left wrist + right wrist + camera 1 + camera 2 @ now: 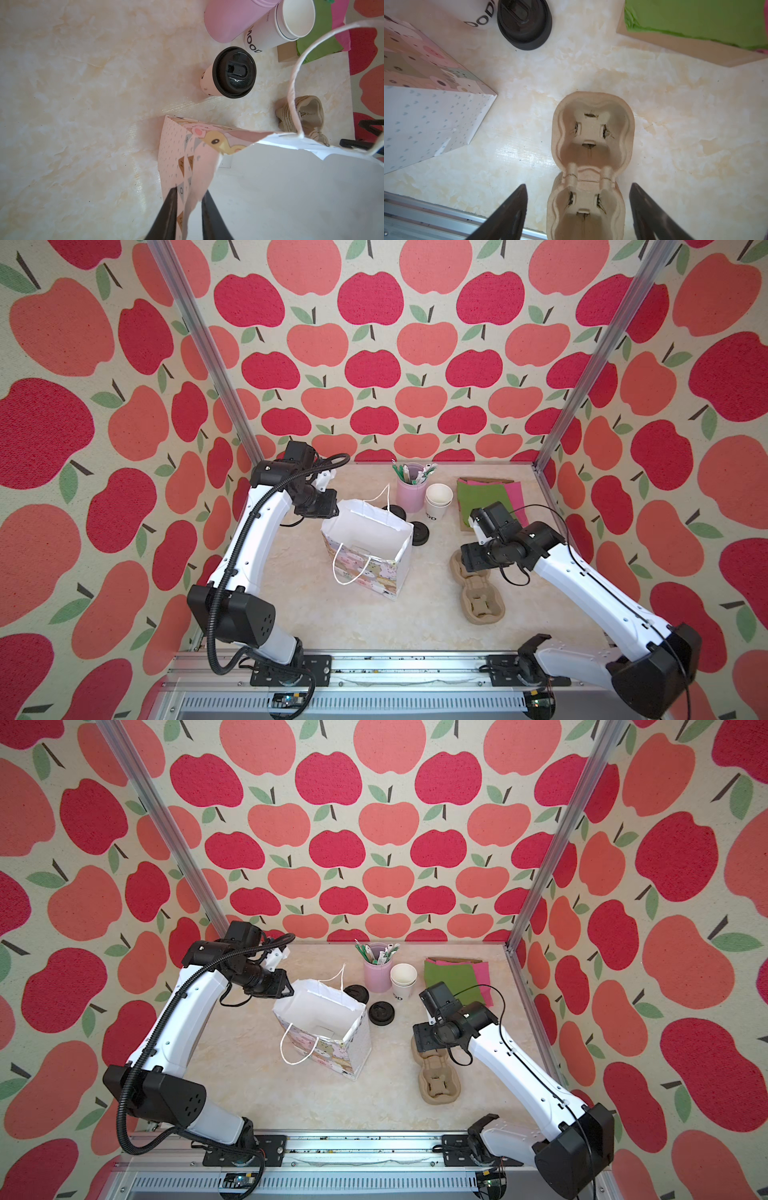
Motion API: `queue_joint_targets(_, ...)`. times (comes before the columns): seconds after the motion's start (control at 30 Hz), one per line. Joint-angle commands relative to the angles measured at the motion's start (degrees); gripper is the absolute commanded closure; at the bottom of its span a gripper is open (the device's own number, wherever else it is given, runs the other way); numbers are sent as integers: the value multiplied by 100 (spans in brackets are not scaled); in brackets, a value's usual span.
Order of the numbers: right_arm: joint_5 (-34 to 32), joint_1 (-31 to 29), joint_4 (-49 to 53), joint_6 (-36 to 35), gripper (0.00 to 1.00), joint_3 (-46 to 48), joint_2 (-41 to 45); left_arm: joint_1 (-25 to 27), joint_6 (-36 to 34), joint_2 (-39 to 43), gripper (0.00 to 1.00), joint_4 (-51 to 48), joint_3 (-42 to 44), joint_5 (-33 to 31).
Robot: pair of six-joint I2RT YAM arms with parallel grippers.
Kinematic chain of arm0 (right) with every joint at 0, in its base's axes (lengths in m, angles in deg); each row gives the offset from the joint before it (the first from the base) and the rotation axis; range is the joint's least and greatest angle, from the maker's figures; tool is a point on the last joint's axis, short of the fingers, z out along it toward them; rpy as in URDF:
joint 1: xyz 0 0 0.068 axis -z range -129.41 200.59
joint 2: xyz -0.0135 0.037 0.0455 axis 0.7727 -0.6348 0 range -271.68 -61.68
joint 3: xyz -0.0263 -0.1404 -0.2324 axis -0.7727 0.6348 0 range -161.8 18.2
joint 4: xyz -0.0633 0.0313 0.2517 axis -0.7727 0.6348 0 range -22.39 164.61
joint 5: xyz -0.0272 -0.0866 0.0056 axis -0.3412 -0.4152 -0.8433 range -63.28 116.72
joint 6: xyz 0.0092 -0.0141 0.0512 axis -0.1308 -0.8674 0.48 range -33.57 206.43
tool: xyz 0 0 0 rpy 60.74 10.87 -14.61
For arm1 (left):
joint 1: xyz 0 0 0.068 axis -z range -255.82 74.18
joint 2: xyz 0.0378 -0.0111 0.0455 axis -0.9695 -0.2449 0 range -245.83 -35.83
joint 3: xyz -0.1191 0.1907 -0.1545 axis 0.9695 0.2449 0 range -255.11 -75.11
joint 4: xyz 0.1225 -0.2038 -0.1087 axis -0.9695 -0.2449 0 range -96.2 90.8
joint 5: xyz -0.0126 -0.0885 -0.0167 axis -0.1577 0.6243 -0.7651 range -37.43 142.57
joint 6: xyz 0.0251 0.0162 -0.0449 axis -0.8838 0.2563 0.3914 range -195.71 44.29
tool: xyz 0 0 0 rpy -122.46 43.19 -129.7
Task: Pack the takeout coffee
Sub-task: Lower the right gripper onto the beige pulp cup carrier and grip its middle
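A takeout coffee cup, white with a black sip lid, and a loose black sip lid stand just behind the gift bag's right side in both top views, the loose lid in full sight, the cup [395, 512] half hidden by the bag. The left wrist view shows a lidded cup [234, 72]; the right wrist view shows a lid [525, 22]. The patterned gift bag [365, 568] stands open in the middle. My left gripper [190, 190] is narrowly open astride the bag's back-left rim, one finger outside and one inside. My right gripper [578, 185] is open, its fingers either side of the tan pulp carrier [591, 133] without touching it.
A pink holder of stirrers [410, 489] and stacked empty white cups [438, 499] stand at the back. Green and pink napkins on cardboard [486, 497] lie at the back right. The bag's front rope handle hangs over its front; the rear one stands up. A metal rail [374, 668] runs along the front edge.
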Motion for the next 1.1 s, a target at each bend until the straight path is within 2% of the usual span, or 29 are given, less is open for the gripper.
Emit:
queue_joint_targets(0.0,85,30,281,398,26,270,75,-110,-68,198,73,125,100,268)
queue_joint_targets(0.5,401,207,-61,475,45,935,-156,-340,12,609,53,578,448,537)
queue_joint_targets(0.8,417,237,-421,307,48,1165,-206,-377,73,798,45,835,662,612)
queue_joint_targets(1.07,309,238,-505,245,49,1262,-309,-397,82,848,43,882,751,635)
